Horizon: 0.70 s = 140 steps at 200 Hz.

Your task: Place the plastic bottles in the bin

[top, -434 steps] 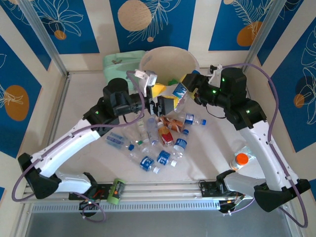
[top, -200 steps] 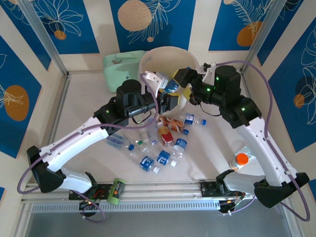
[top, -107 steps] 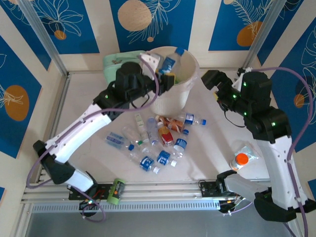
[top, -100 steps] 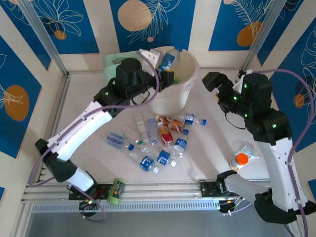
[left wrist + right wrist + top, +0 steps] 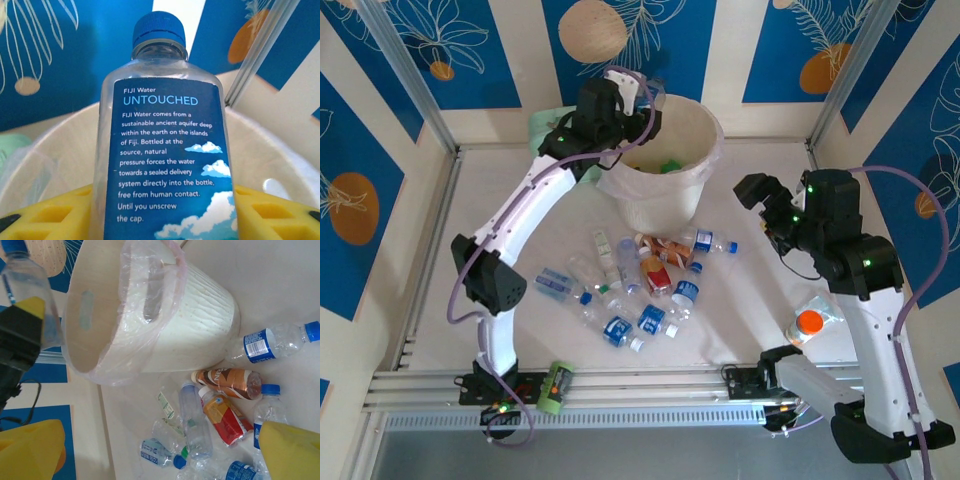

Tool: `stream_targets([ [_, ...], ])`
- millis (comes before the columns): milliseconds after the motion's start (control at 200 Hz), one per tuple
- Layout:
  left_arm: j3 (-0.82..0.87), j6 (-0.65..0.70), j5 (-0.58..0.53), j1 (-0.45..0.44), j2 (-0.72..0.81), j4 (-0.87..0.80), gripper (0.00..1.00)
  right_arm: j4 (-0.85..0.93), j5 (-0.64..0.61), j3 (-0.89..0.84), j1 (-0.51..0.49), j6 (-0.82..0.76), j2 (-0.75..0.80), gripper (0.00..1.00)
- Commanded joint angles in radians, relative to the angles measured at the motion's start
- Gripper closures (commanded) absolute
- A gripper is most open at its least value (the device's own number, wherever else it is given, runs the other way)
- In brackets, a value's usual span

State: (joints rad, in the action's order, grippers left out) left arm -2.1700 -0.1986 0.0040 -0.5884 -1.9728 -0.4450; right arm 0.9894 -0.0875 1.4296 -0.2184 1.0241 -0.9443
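Plastic bottles (image 5: 640, 285) mostly lie in a loose heap on the table (image 5: 500, 220) just in front of the bin (image 5: 712, 135). I judge the job to be in its early part, with a dozen or so left to move. One clear bottle with a blue label and blue cap (image 5: 162, 150) is held tilted over, cap pointing away from the gripper, above the bin's far-left rim. It is pinched between the yellow fingers (image 5: 45, 217) of the left gripper (image 5: 160, 222) and has not yet been dropped in. The right gripper (image 5: 752, 190) hangs to the right of the bin, its fingers spread wide and holding nothing. The bin is a round cream bucket lined with a thin white bag (image 5: 165, 270) folded over its rim. Inside, near the bottom, a small green shape (image 5: 668, 166) shows, possibly a green bottle; what else is in there I cannot tell. A bottle with an orange cap (image 5: 807, 322) lies well apart from the bin, toward the near right.
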Motion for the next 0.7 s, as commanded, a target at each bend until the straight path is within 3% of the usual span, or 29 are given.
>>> stream_targets([
  [0, -0.059, 0.03, 0.028, 0.004, -0.01, -0.043, 0.42, 0.02, 0.044, -0.026, 0.023, -0.018, 0.012, 0.0],
  [140, -0.053, 0.018, 0.034, 0.009, -0.024, -0.054, 0.36, 0.022, 0.065, -0.045, 0.048, -0.018, 0.013, 0.01],
  [365, -0.051, -0.021, 0.029, 0.007, -0.02, -0.04, 0.13, 0.02, 0.088, -0.038, 0.069, -0.029, 0.007, 0.01],
  [600, -0.042, -0.07, 0.007, 0.006, 0.096, -0.032, 0.11, 0.003, 0.12, -0.048, 0.068, -0.044, 0.007, 0.0],
  [695, 0.055, -0.098, -0.034, 0.006, 0.213, -0.036, 0.11, -0.01, 0.135, -0.063, 0.052, -0.055, 0.007, 0.01],
])
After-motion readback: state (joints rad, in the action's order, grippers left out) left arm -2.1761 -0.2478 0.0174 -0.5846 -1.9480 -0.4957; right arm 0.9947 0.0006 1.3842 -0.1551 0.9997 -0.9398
